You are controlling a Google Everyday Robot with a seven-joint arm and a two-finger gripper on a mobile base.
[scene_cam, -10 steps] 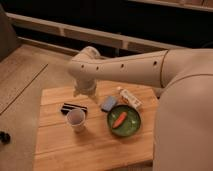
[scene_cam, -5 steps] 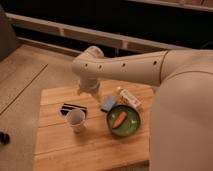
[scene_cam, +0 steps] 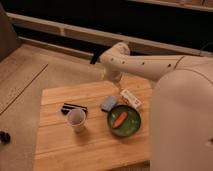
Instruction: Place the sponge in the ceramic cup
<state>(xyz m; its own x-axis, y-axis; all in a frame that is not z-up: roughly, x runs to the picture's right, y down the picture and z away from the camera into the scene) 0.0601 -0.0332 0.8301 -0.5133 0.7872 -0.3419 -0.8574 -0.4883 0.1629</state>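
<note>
- Camera view: the gripper (scene_cam: 115, 82) hangs under the arm's rounded wrist just above the centre of the frame, over the far edge of the table. Its jaws stand apart with nothing between them.
- Over the last second the arm's end has swung from left of centre toward the right and a little up the frame. It was above the black striped object and the cup, and is now above and slightly right of the sponge. Nothing on the table has shifted.
- The sponge (scene_cam: 109, 103) lies flat on the wood at the centre, just below the gripper and well clear of it in height.
- The ceramic cup (scene_cam: 76, 119) stands upright to the lower left of the sponge, apart from it, and no sponge shows in its pale inside.
- Judged from this, the sponge is not where the task wants it, and the swing lines the gripper up nearer to it.
- The green bowl (scene_cam: 135, 129) with a carrot (scene_cam: 119, 120) sits just right of the sponge. A white-orange packet (scene_cam: 131, 98) lies above the bowl, and the black striped object (scene_cam: 73, 107) lies just behind the cup.
- The wooden table (scene_cam: 90, 150) is pale planking. Around it are a tan floor (scene_cam: 30, 75) and a dark back wall with a light ledge (scene_cam: 80, 35).
</note>
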